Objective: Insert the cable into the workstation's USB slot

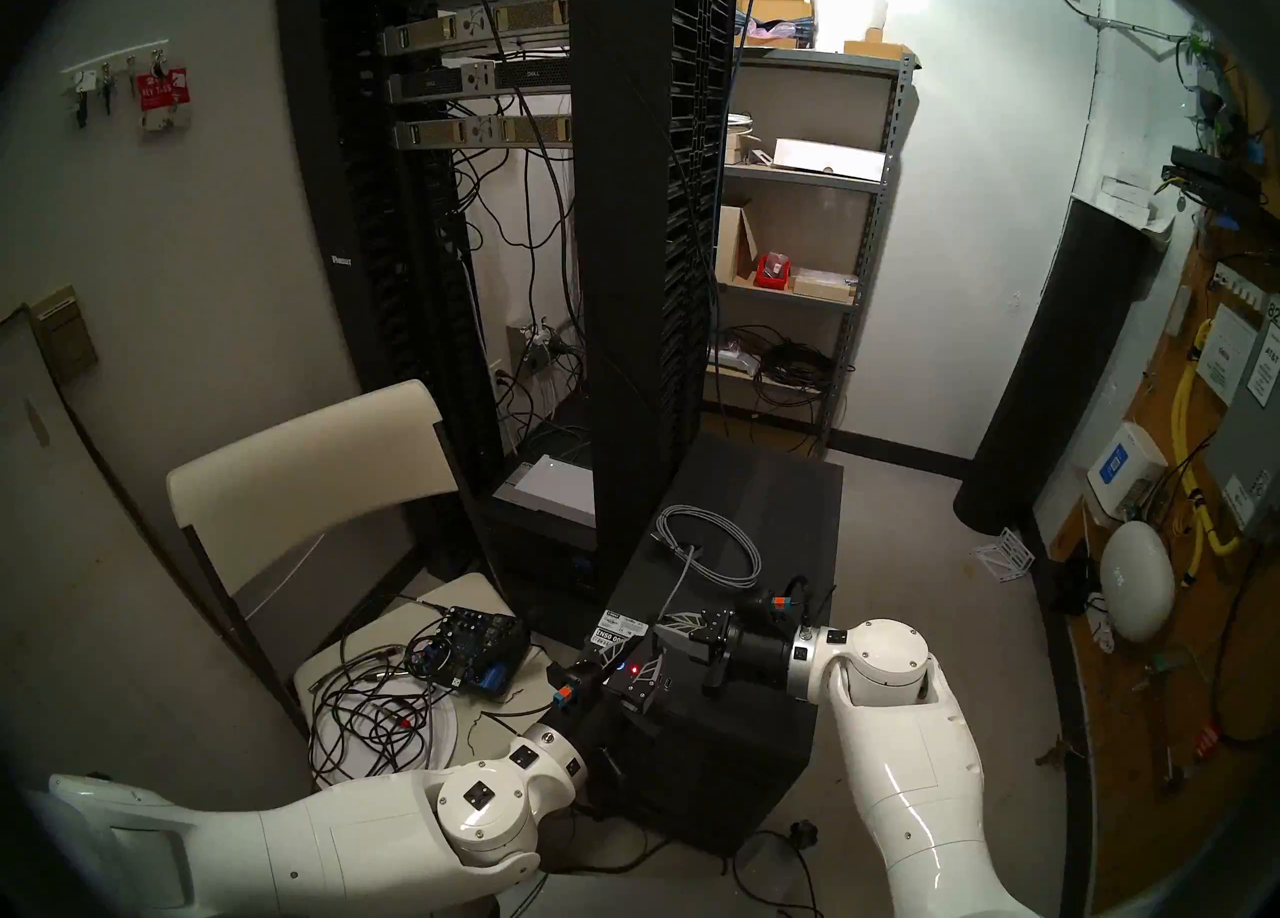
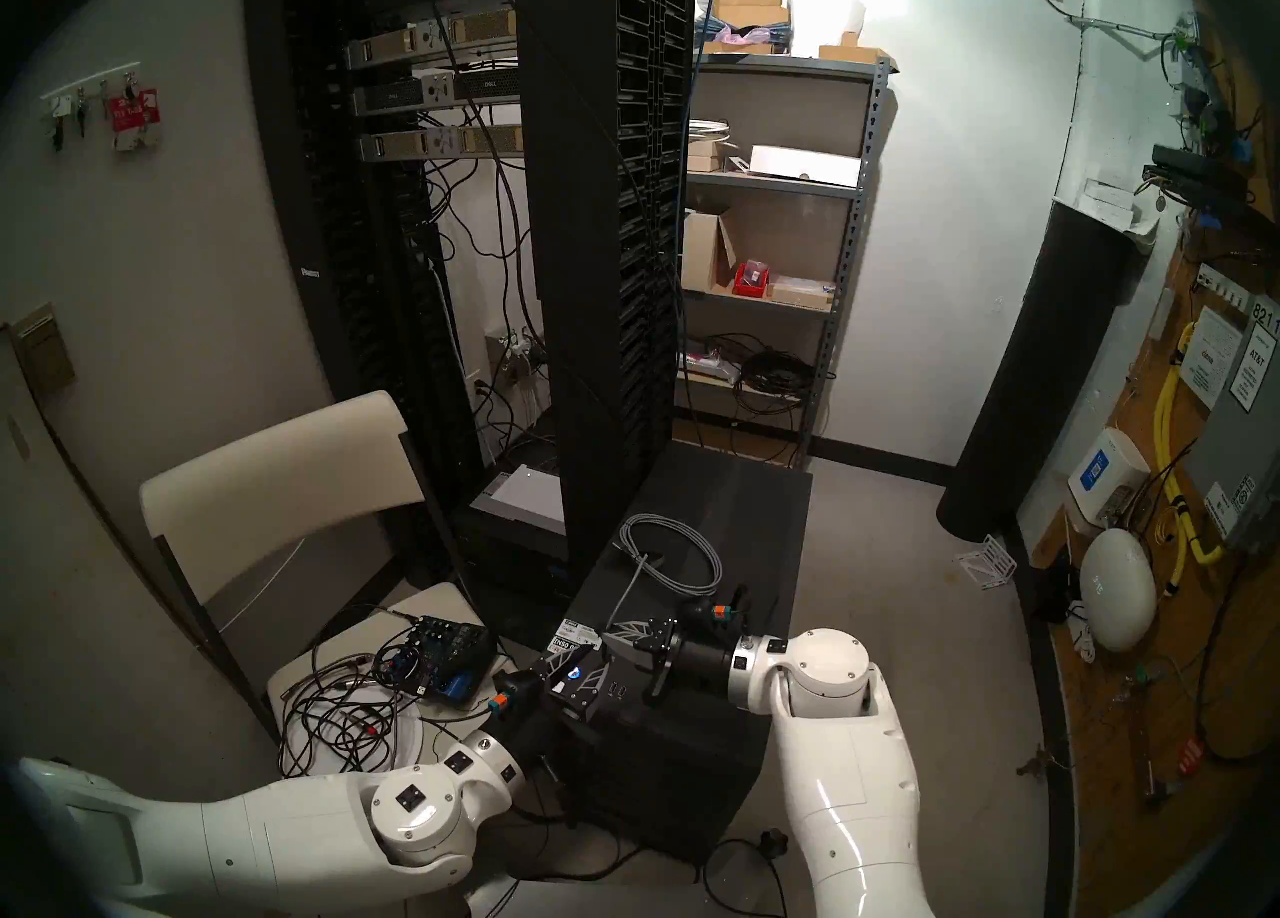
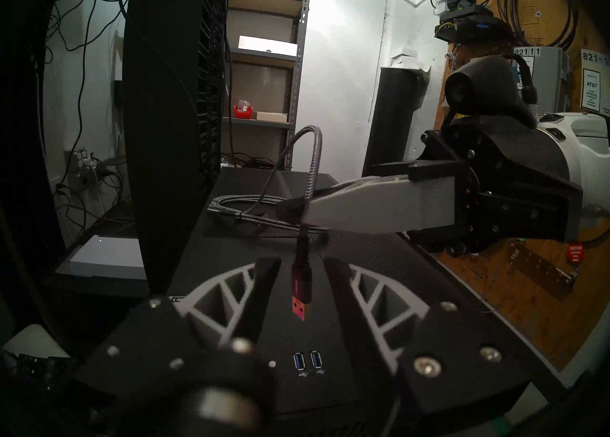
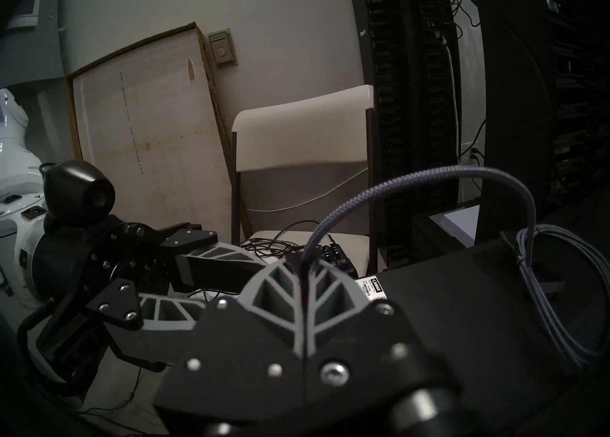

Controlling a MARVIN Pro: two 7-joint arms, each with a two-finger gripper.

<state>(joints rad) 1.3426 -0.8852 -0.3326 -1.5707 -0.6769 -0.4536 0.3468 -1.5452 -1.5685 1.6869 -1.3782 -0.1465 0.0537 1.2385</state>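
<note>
One grey braided cable (image 3: 315, 149) hangs pinched in the closed right pincer (image 3: 298, 210); left pincer (image 3: 301, 274) parted, empty.

The room is seen from above by both head views, angled down at the workstation (image 1: 755, 501). It is viewed close and low along its top by the left wrist view, facing the shelves (image 3: 264, 63); the chair (image 4: 303, 136) is faced by the right wrist view. The workstation top is shared by all.

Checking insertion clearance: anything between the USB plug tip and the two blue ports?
Nothing. In the left wrist view the plug hangs above the ports, with only bare black workstation panel between.
</note>
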